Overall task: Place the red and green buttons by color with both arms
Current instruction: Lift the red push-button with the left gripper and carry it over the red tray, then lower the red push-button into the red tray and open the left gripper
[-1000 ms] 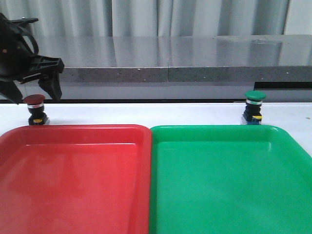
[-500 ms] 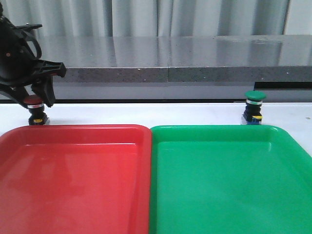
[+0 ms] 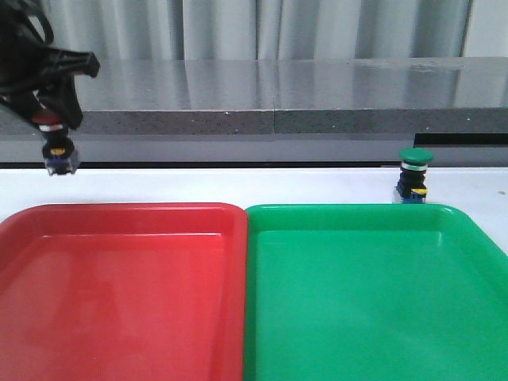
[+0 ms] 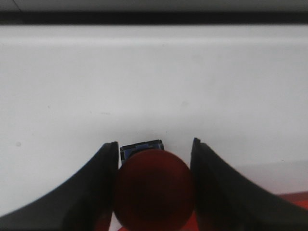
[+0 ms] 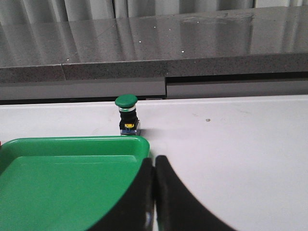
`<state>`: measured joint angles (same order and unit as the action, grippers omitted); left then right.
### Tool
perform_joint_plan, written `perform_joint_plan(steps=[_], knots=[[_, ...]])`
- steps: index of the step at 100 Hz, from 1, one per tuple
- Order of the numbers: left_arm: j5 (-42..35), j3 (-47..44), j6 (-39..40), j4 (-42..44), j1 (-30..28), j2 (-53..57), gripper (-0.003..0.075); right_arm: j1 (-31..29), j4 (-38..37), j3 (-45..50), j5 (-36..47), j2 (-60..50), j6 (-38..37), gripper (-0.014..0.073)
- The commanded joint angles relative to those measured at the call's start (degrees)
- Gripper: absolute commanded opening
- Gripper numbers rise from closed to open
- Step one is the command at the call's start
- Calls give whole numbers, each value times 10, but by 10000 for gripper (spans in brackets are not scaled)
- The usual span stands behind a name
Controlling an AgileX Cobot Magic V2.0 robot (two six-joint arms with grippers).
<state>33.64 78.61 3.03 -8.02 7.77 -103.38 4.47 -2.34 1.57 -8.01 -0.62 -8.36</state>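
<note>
So far we have 1 of the 2 buttons in hand and none delivered. Our left gripper (image 3: 52,127) has its jaws closed on the red button (image 3: 57,151), pinching it at the cap, and the button hangs clear of the white table (image 3: 238,184), up and behind the far left corner of the red tray (image 3: 119,230). In the left wrist view the dark red cap (image 4: 155,190) fills the gap between the 2 black fingers (image 4: 94,192), with the button's base peeking out beyond it and bare table beneath.

Both trays hold nothing that we can see. The green button (image 3: 414,175) stands upright on the table just behind the far edge of the green tray (image 3: 373,230), toward its right end, untouched. Our right gripper (image 5: 154,192) is out of the front view; its wrist camera shows the 2 fingers pressed together with nothing between them, low over the near right corner of that tray, well apart from the green button (image 5: 127,114).

We judge what is left as this: carry the red button over its tray and release it, then open the right jaws, reach for the green button, grasp it and set it in the green tray.
</note>
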Motion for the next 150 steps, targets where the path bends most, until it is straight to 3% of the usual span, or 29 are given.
perform_joint_plan(steps=[1,29,67,95,121,150], knots=[[-18,17,5,-9,10,59,167,-2,-5,-11,42,-10,3,-64],[-17,-35,5,-10,79,141,167,-2,-5,-11,42,-10,3,-64],[-63,-202,19,-6,208,212,167,-2,-5,-11,42,-10,3,-64],[-116,-305,75,-12,263,217,167,-2,-5,-11,42,-10,3,-64],[-192,-361,95,-17,286,216,167,-2,-5,-11,42,-10,3,-64],[-200,-376,95,-17,286,212,169,-2,-5,-11,42,-10,3,-64]])
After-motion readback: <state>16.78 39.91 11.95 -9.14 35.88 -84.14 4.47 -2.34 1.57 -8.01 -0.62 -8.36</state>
